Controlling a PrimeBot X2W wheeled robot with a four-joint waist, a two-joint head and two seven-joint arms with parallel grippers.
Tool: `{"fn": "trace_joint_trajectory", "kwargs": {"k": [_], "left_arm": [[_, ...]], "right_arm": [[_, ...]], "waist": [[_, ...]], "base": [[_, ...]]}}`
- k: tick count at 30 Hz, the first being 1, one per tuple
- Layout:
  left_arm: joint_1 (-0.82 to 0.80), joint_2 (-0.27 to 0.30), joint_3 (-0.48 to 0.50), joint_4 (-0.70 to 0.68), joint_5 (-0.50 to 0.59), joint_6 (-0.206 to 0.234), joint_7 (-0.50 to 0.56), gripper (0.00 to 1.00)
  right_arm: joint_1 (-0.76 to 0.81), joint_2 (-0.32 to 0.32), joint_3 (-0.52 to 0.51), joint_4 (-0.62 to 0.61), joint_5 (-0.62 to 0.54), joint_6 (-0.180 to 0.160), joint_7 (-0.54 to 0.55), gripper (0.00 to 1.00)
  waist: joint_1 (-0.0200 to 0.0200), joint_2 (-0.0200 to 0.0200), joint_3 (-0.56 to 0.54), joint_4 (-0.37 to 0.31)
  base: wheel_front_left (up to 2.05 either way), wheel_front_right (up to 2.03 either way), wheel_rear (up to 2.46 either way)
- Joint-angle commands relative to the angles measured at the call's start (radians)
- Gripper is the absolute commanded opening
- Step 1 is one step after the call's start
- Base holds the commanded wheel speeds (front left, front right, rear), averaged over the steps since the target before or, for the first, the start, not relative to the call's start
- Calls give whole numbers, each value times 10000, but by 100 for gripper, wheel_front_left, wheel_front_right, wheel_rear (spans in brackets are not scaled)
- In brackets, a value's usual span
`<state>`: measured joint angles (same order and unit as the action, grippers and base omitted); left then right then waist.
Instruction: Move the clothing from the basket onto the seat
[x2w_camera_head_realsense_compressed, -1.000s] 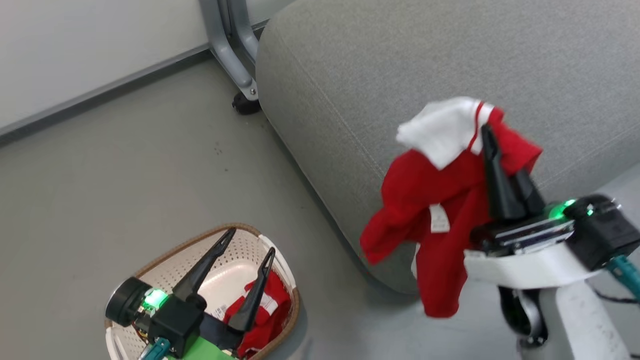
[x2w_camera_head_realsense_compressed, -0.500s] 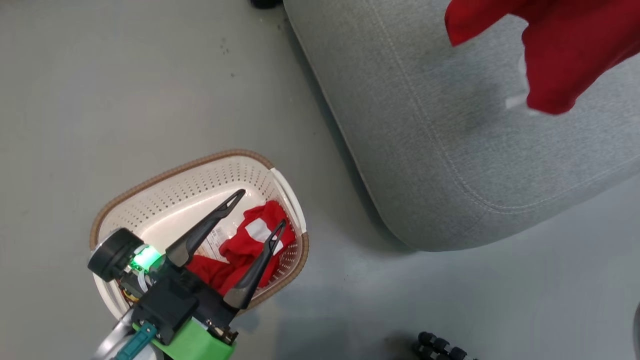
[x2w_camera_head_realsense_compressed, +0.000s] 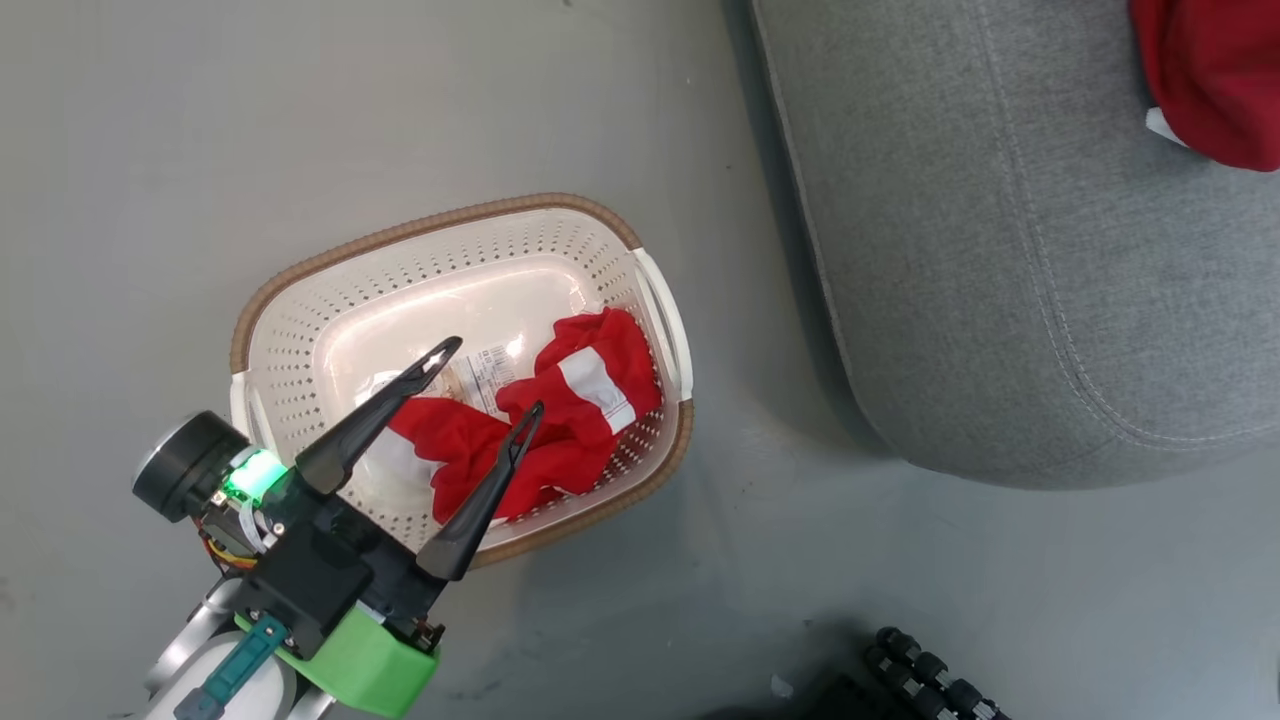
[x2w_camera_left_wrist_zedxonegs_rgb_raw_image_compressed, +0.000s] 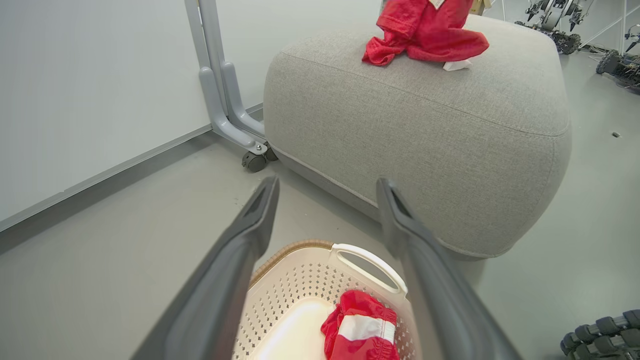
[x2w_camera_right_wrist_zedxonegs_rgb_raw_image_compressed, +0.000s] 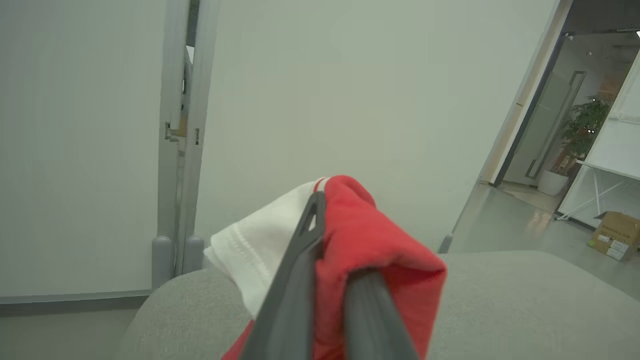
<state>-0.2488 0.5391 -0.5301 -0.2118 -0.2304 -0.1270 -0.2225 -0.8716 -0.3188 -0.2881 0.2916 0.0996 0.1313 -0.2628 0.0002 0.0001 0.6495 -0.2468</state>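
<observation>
The cream basket (x2w_camera_head_realsense_compressed: 420, 228) with a brown rim stands on the floor, left of the grey seat (x2w_camera_head_realsense_compressed: 1000, 250). Crumpled red clothing with white panels (x2w_camera_head_realsense_compressed: 570, 430) lies in its right half. My left gripper (x2w_camera_head_realsense_compressed: 496, 377) hovers open above it, nothing between its fingers. In the left wrist view the gripper (x2w_camera_left_wrist_zedxonegs_rgb_raw_image_compressed: 327, 184) points over the basket (x2w_camera_left_wrist_zedxonegs_rgb_raw_image_compressed: 370, 255) towards the seat (x2w_camera_left_wrist_zedxonegs_rgb_raw_image_compressed: 425, 125). My right gripper (x2w_camera_right_wrist_zedxonegs_rgb_raw_image_compressed: 330, 225) is shut on a red and white garment (x2w_camera_right_wrist_zedxonegs_rgb_raw_image_compressed: 380, 240) above the seat (x2w_camera_right_wrist_zedxonegs_rgb_raw_image_compressed: 525, 300). That garment (x2w_camera_left_wrist_zedxonegs_rgb_raw_image_compressed: 425, 30) hangs down onto the seat's top.
A grey metal frame leg with a caster (x2w_camera_left_wrist_zedxonegs_rgb_raw_image_compressed: 255, 160) stands by the wall behind the seat. A black ribbed wheel part (x2w_camera_head_realsense_compressed: 930, 680) lies on the floor near the bottom right. Grey floor surrounds the basket.
The head camera has tilted down, so the basket now sits mid-picture. My right gripper has carried the red garment over the seat. My left gripper stays open above the basket.
</observation>
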Motion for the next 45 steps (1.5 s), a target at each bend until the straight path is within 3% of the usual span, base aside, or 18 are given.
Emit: {"fn": "trace_joint_trajectory", "kwargs": {"k": [1,7,8,9,10,17,23,34,45], "left_arm": [[-195,-49,-35,57,55,-12,-86,100],[-250,-245,-309,317,38,-12,-178,100],[-242,-280,-323,364,18,-1,-199,100],[-226,-314,-343,422,-9,7,-221,100],[-208,-345,-358,455,-27,12,-243,100],[53,-683,-534,815,-108,106,-349,100],[218,-1174,-657,1265,-270,245,-400,100],[1187,-2431,309,2775,-763,1533,-427,100],[2512,-3546,1971,3177,-927,1855,-420,100]], "right_arm": [[146,122,-275,246,-86,-10,-31,0],[926,515,-1227,864,-350,-10,-31,0],[1078,599,-1367,821,-343,-10,-31,15],[1288,698,-1525,748,-327,-10,-31,46],[1428,743,-1653,634,-326,-10,-31,100],[3113,1655,-2186,-396,-231,-10,-31,100],[4557,2116,-1761,-583,-177,-10,-31,100],[6308,2411,1445,257,-188,-11,-31,100],[7496,2520,4042,-107,262,-11,-31,100]], "waist": [[-2,-1,132,186],[-2,-1,-165,346],[-2,-1,-221,357],[-2,-1,-308,373],[-2,-1,-377,383],[-2,-1,-1290,394],[-2,-1,-2248,616],[-2,-1,-4451,1593],[-2,-1,-6663,2750]], "base": [[0,0,0],[0,0,0],[0,0,0],[0,0,0],[0,0,0],[0,0,0],[0,0,0],[0,0,0],[0,0,0]]}}
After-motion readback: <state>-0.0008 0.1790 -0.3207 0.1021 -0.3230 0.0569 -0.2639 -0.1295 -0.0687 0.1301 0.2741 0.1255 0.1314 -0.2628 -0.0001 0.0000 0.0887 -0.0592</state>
